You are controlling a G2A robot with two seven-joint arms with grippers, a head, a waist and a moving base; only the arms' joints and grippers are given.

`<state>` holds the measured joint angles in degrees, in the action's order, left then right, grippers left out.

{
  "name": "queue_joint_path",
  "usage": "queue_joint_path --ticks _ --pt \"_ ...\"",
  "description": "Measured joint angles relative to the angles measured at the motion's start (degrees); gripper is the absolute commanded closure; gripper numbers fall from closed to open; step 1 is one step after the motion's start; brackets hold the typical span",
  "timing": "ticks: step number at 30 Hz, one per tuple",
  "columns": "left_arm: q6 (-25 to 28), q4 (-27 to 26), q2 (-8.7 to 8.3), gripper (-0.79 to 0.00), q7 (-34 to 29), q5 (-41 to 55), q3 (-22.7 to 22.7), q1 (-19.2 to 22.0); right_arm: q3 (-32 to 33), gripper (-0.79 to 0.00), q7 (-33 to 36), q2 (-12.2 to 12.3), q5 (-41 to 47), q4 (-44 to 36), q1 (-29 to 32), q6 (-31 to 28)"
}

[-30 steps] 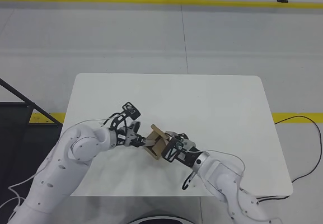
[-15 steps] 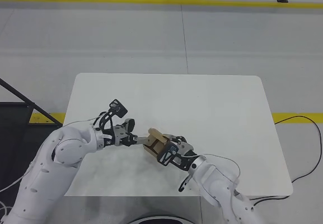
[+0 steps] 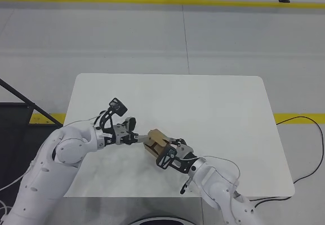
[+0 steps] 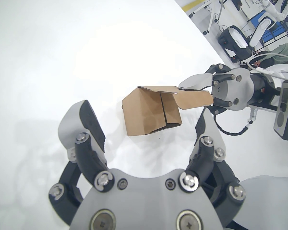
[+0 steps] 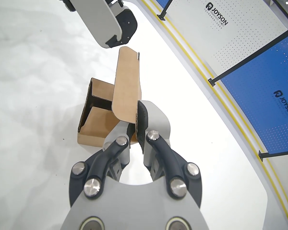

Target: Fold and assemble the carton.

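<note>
1. Left gripper (image 3: 135, 136) has backed off the carton (image 4: 146, 116). It is wide open and empty, with the carton just ahead of its fingertips.
2. Right gripper (image 5: 136, 118) stays clamped on the raised flap (image 5: 126, 84).
3. Likely repositioning; the flap is still untucked.

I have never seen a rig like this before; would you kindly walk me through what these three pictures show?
This is a two-armed robot working at a white table. The top view looks down from a camera above the arms. The other two pictures come from a camera on each wrist, so each shows that arm's own jaws up close.

Held up above the table is a small brown carton, partly folded, with one side open. The jaws of the right arm are shut on its long loose flap. The jaws of the left arm are spread open close to the carton and hold nothing. In the left wrist view the carton lies just beyond them.
</note>
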<state>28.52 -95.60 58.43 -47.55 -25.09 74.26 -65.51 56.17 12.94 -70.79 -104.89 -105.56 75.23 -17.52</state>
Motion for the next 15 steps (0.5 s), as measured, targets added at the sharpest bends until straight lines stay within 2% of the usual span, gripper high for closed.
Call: queue_joint_path --ticks 3,10,15 --pt "-0.3 0.3 0.11 -0.785 2.0 -1.6 -0.7 0.5 0.0 0.0 0.0 0.0 -0.2 0.0 0.0 -0.1" --pt "2.7 0.8 -0.01 -0.785 5.7 -2.6 -0.3 0.3 0.6 0.0 -0.6 -0.2 1.1 -0.2 0.2 0.3" --pt "5.2 0.7 -0.2 -0.785 7.3 -4.5 -0.3 -0.1 1.3 0.0 -0.9 -0.2 2.1 0.0 -0.5 -1.9"
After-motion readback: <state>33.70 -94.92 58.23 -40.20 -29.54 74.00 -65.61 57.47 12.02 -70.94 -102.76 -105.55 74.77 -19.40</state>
